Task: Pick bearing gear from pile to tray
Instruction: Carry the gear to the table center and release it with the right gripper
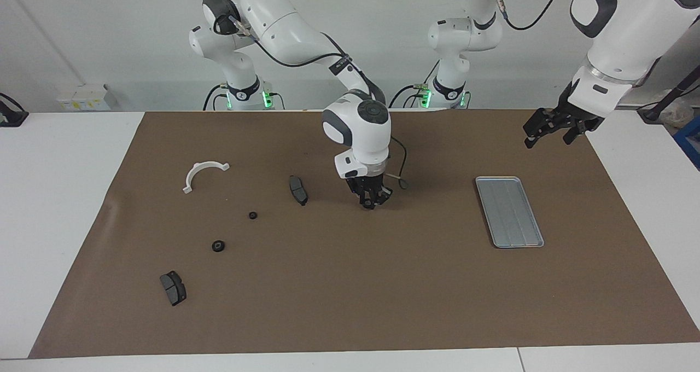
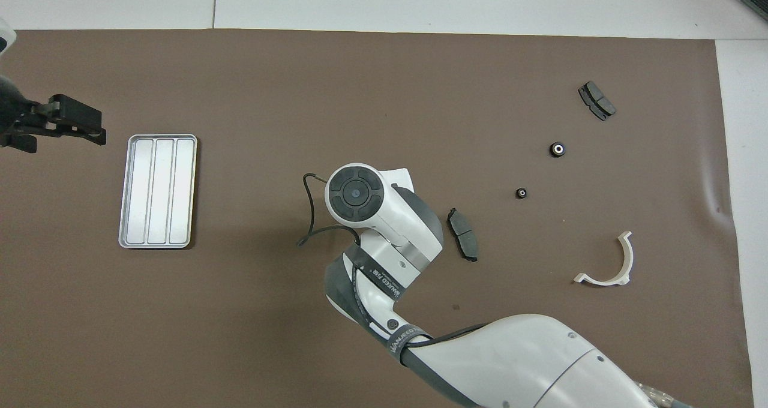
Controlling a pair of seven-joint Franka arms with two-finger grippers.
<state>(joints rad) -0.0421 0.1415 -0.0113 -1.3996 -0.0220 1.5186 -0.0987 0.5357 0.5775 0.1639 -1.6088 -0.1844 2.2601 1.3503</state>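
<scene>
Facing view: your right gripper point(image 1: 373, 203) hangs low over the brown mat point(image 1: 350, 284), between the dark grey curved pad point(image 1: 298, 190) and the ridged silver-grey metal tray point(image 1: 509, 211); whether its fingers hold anything you cannot tell. Two small black rings point(image 1: 218, 245) lie toward the right arm's end. Your left gripper point(image 1: 548, 125) waits spread wide, holding nothing, near the tray.

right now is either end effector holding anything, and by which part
Left end effector: open, holding nothing. Right end effector: cannot be told from either view.

Partly legible black strap point(image 2: 384, 279) lettering on right arm, unreadable
</scene>
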